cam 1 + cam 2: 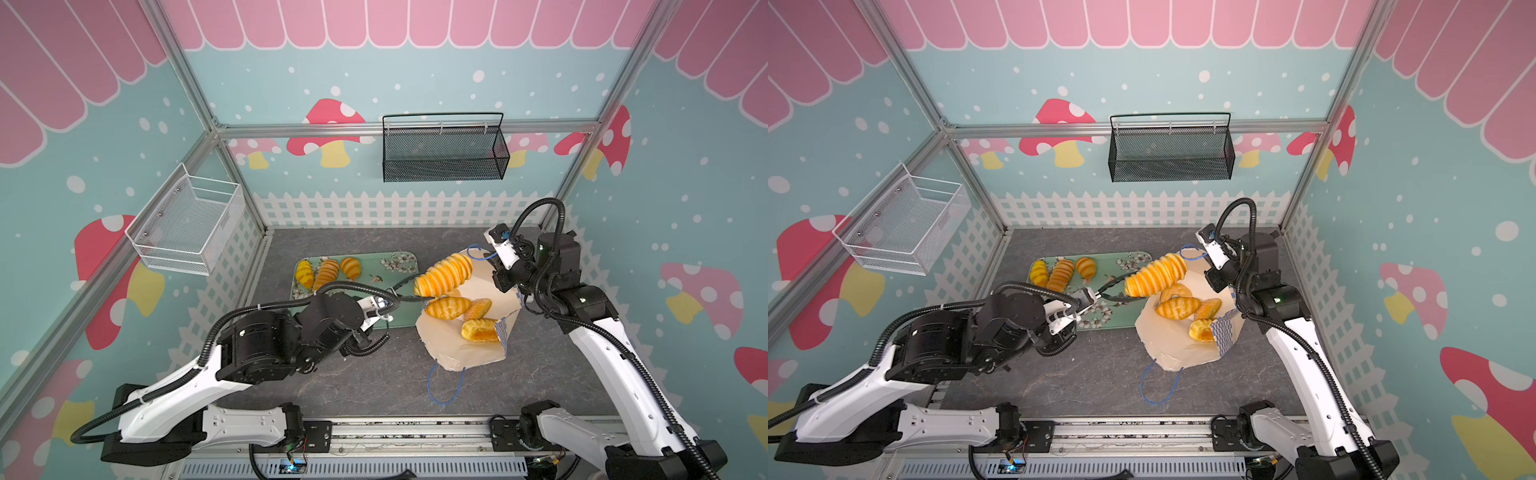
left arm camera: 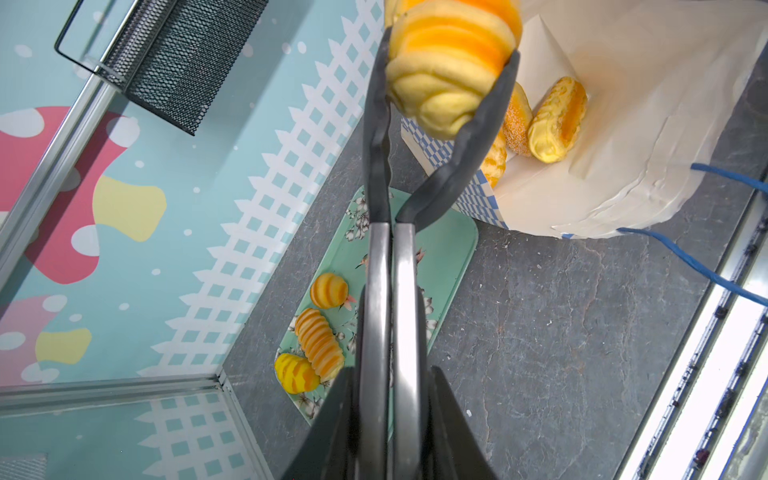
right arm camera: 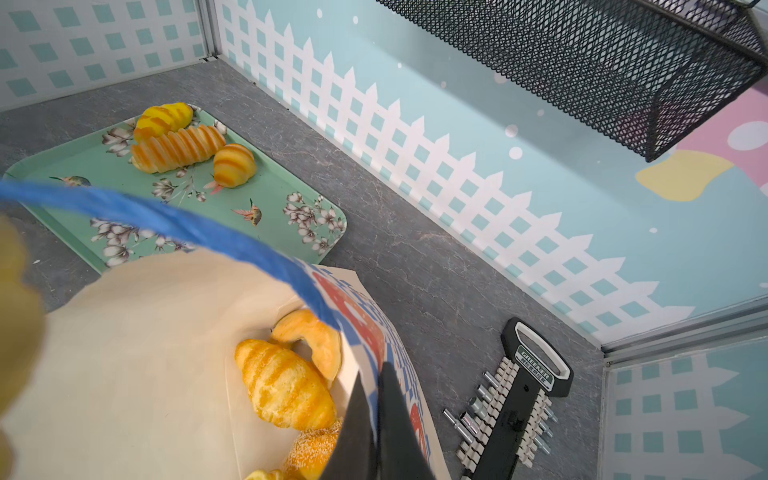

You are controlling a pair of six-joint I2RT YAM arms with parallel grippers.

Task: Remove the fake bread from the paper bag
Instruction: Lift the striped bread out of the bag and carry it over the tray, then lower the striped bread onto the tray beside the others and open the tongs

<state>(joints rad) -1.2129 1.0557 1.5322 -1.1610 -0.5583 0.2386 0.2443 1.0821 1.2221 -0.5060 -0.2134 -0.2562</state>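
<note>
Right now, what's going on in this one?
The left tool grips a pair of tongs. The tongs hold a long ridged loaf in the air at the edge of the paper bag, on the side of the green tray. The right tool is shut on the bag's rim. Three pieces of fake bread lie on the tray, and four more are in the bag.

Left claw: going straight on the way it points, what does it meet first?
The left claw is shut on tongs gripping a ridged loaf, aimed across the paper bag. Next likely the far rim and right claw pinching it; height unclear.
</note>
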